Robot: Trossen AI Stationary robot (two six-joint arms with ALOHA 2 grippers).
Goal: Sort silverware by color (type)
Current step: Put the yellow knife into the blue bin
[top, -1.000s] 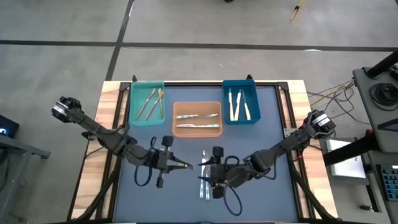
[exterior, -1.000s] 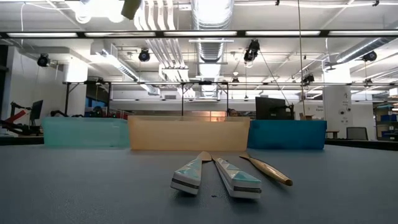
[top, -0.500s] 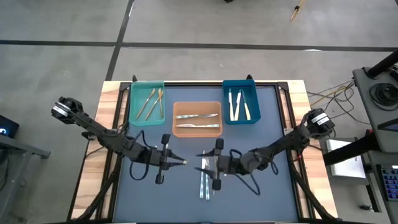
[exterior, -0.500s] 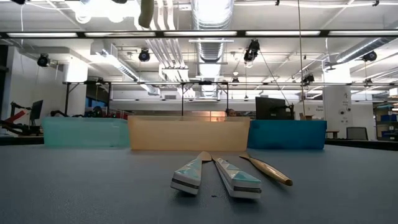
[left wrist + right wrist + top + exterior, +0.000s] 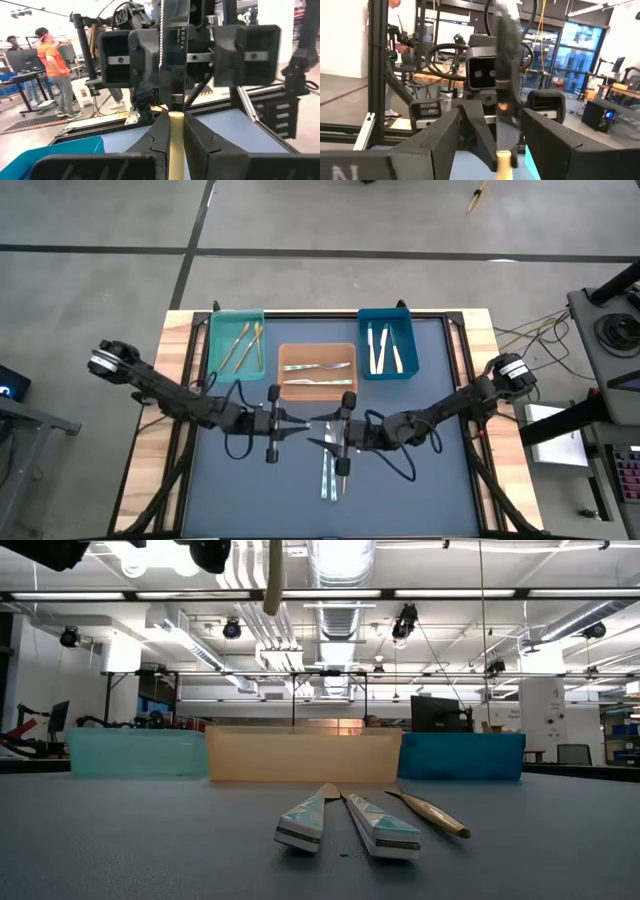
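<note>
High view: your left tool [image 5: 300,423] pinches a cream-handled knife [image 5: 316,421] upright in front of the wide right tool [image 5: 326,431], above the counter [image 5: 440,480].

Three utensils [image 5: 362,820] on dark table [image 5: 120,840] — three bins [image 5: 300,754] behind

Since a second ago: left gripper [image 5: 291,423] shifted toward the surface's middle and farther from its near edge, fingers clamped on a cream-handled knife [image 5: 172,80]. Right gripper [image 5: 328,432] swung off the loose cutlery [image 5: 332,472] and up toward the left one, now tip to tip with it, fingers wide on either side of the knife. In the low view, cream handle [image 5: 272,578] now hanging at top, left-gripper parts beside it.
</note>
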